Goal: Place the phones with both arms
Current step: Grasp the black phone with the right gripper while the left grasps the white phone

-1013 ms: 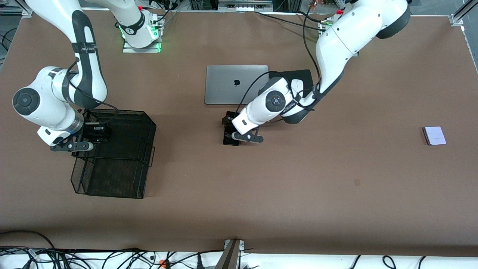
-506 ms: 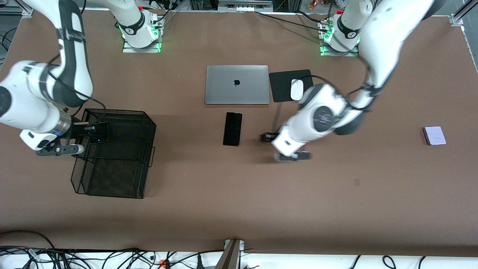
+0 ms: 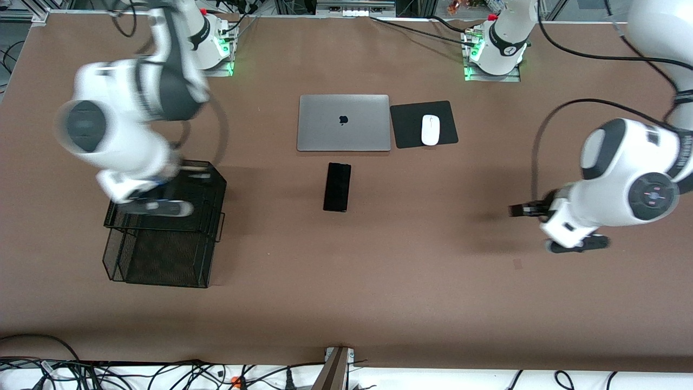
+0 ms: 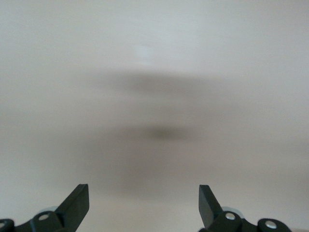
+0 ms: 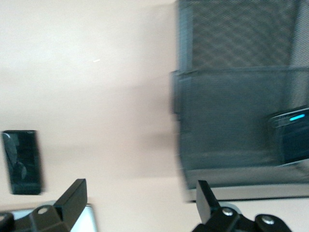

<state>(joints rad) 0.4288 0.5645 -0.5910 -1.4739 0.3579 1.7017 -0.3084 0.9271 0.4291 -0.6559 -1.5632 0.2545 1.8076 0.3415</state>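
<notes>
The long slim black phone [image 3: 337, 187] lies flat in front of the laptop and also shows in the right wrist view [image 5: 21, 162]. A small black phone [image 5: 289, 137] with a blue light lies inside the black mesh basket [image 5: 227, 125]. My right gripper [image 3: 173, 187] hangs over the basket's [image 3: 162, 254] upper tier, open and empty [image 5: 140, 186]. My left gripper [image 3: 547, 227] is over bare table toward the left arm's end, open with nothing between its fingers [image 4: 142, 191]. The left arm hides the pale lavender phone in the front view.
A closed silver laptop [image 3: 344, 123] sits mid-table, farther from the front camera than the long phone. Beside it a white mouse [image 3: 430, 130] rests on a black pad [image 3: 409, 127]. Cables run along the table's near edge.
The left arm swung away from the long black phone toward its own end of the table. The right gripper let the small black phone go into the basket and moved off it.
</notes>
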